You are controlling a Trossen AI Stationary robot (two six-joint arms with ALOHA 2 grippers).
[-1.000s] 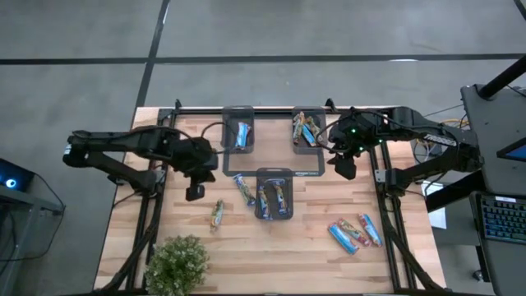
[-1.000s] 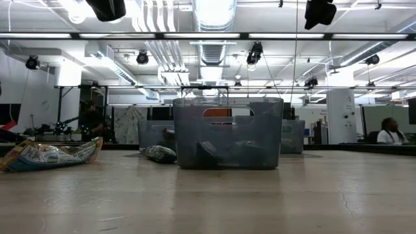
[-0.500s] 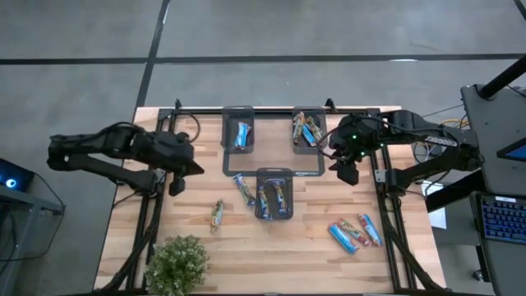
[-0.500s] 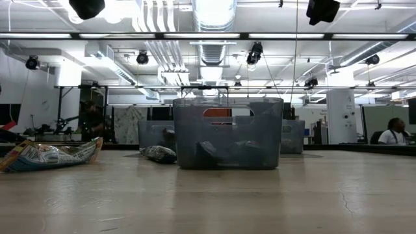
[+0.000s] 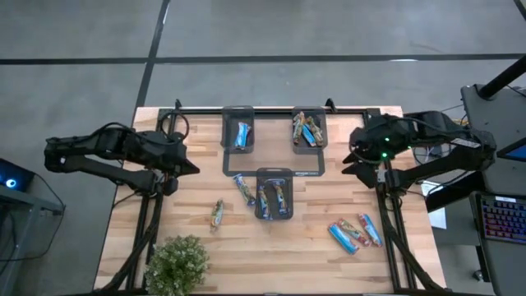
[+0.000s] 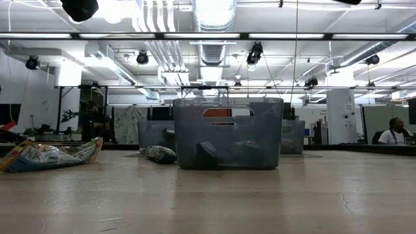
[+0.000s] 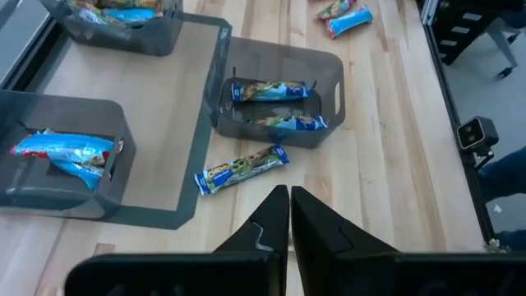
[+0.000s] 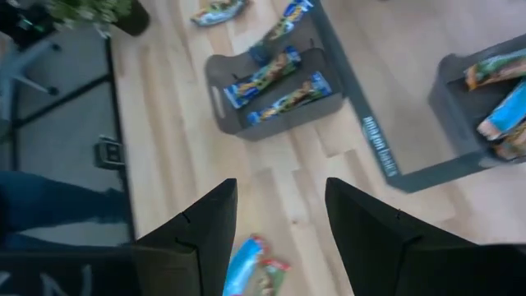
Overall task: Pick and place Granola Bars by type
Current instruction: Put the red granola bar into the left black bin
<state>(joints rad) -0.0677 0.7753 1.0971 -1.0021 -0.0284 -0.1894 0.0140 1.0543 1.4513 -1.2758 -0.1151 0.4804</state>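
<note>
Flanking trays (image 5: 274, 194) | plant (image 5: 176, 265) at corner | bars (image 5: 355, 232) loose

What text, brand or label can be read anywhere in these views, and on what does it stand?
"amazonbasics": on the flat grey strip between the trays, right wrist view; blurred, so a likely reading.
Print on the strip near the middle bin, high view: too small to read.
Granola bar wrappers: printed, but too blurred to read.
Nothing else is legible.

Three grey trays (image 5: 238, 131) on wooden table (image 5: 164, 230); potted plant (image 5: 176, 265) at near-left corner.
</note>
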